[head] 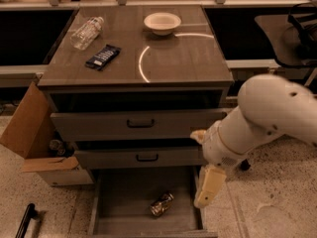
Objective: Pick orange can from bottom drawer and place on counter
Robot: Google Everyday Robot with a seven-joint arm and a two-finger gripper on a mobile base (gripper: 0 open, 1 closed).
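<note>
The orange can [162,204] lies on its side on the floor of the open bottom drawer [124,207], right of the middle. My gripper [205,195] hangs from the white arm [267,118] over the drawer's right wall, to the right of the can and apart from it. It holds nothing that I can see. The counter [183,58] is the glossy cabinet top above, with a curved light reflection.
On the counter lie a clear plastic bottle [87,32], a dark packet [102,57] and a white bowl [162,22]. Two handled drawers [138,124] stand slightly open above the bottom one. A cardboard box [34,138] sits at the left. A black chair [297,33] is at the far right.
</note>
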